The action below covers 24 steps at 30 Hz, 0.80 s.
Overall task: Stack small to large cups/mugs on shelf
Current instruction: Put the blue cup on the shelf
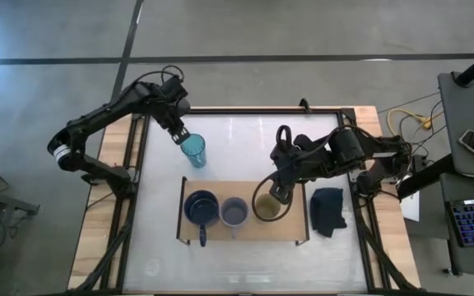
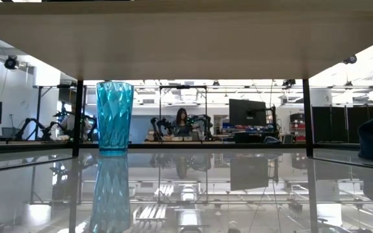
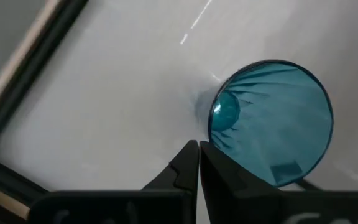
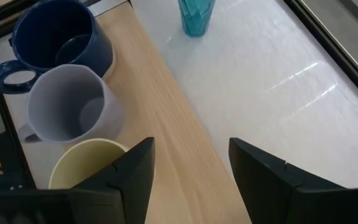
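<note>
On the wooden shelf stand, from left to right, a navy handled mug, a grey-lavender mug and a tan handleless cup, each on its base. The teal tumbler stands upright on the white tabletop beyond the shelf's left end. My left gripper is shut and hangs above the table just beside the tumbler's rim. My right gripper is open above the shelf, at the tan cup's right side, with nothing between its fingers.
A dark folded cloth lies on the table right of the shelf. A black frame rims the tabletop. Bare tabletop lies between the tumbler and the right arm. A person sits far behind in the room.
</note>
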{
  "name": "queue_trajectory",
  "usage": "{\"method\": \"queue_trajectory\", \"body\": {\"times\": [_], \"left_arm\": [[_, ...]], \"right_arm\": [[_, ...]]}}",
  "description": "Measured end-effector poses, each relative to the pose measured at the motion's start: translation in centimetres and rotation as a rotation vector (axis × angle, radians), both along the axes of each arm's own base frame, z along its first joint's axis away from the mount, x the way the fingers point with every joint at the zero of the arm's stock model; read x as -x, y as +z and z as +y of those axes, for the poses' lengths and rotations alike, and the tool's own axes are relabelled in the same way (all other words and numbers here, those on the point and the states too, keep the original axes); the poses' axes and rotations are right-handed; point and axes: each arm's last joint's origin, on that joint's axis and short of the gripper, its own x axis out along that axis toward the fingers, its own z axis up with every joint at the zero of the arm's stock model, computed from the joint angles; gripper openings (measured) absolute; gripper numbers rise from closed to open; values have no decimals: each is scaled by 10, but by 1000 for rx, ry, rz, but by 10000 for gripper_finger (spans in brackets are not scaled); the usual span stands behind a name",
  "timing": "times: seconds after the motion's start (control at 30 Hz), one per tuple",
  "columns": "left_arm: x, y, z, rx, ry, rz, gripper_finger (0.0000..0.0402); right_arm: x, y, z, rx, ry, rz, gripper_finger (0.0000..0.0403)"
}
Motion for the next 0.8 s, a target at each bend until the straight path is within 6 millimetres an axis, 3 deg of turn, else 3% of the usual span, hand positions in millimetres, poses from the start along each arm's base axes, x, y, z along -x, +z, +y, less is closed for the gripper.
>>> {"method": "queue_trajectory", "body": {"times": [0.2, 0.4, 0.57, 0.8], "left_arm": [[2, 6, -4, -2, -94, -43, 0], [1, 6, -5, 70, -61, -81, 0], [-4, -3, -3, 201, 72, -76, 3], [-9, -12, 1, 242, 106, -27, 69]], "right_arm": [[0, 0, 0, 2, 2, 1, 199], [0, 0, 0, 2, 3, 1, 199], [0, 0, 0, 2, 3, 0, 199], [0, 0, 0, 4, 7, 1, 199]]}}
